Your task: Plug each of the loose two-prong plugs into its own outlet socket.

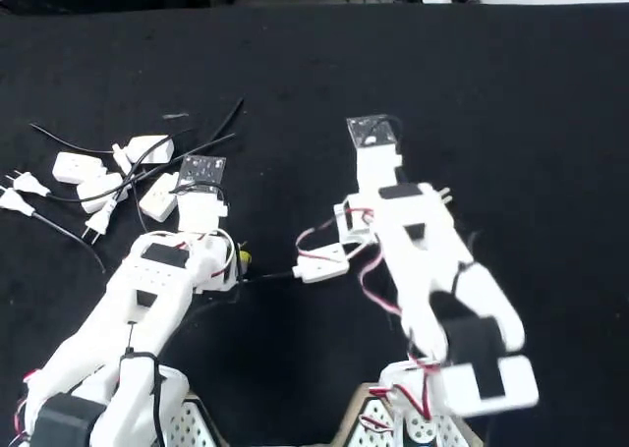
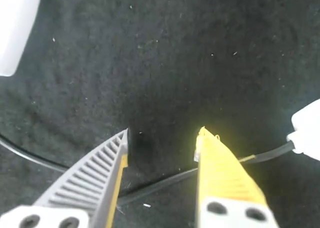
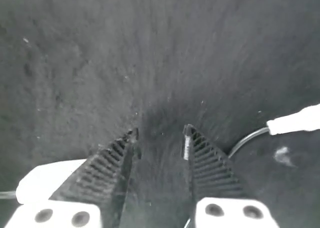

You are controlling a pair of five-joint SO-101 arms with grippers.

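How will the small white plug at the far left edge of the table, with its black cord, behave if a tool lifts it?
The plug looks small beside the nearest socket, so it is probably light. Its thin black cord lies in a loose curve on the cloth, so it is likely floppy and would trail behind the plug.

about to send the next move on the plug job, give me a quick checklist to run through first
1. Left gripper open and empty: ok.
2. Right gripper open and empty: ok.
3. Space under the left gripper free: not ok, a black cable crosses beneath it.
4. Plugs seated: not ok, loose two-prong plugs lie beside the outlet sockets.
5. White corded piece between the arms, plug or socket: socket.
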